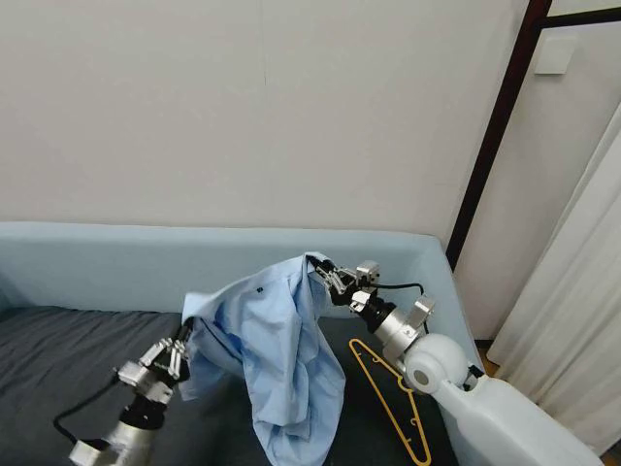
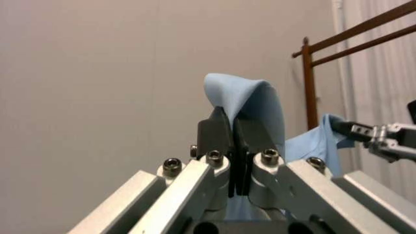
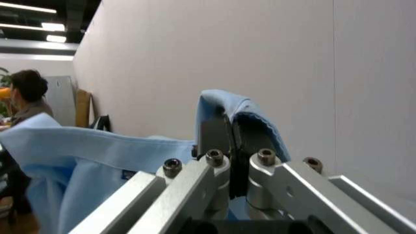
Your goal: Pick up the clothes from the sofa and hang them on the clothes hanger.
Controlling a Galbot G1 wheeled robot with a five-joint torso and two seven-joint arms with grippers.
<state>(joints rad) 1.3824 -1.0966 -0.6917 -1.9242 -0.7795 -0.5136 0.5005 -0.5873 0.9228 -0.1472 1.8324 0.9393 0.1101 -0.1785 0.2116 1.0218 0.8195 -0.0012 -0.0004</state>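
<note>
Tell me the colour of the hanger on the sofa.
The hanger is yellow, clearest in the head view.

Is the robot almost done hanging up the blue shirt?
Not yet, maybe halfway. Done: the top of the blue shirt is up off the sofa. In hand: the left gripper and the right gripper are each shut on an edge of it, holding its top in the air. Left to do: the yellow hanger lies on the seat, and the shirt is not on it.
</note>
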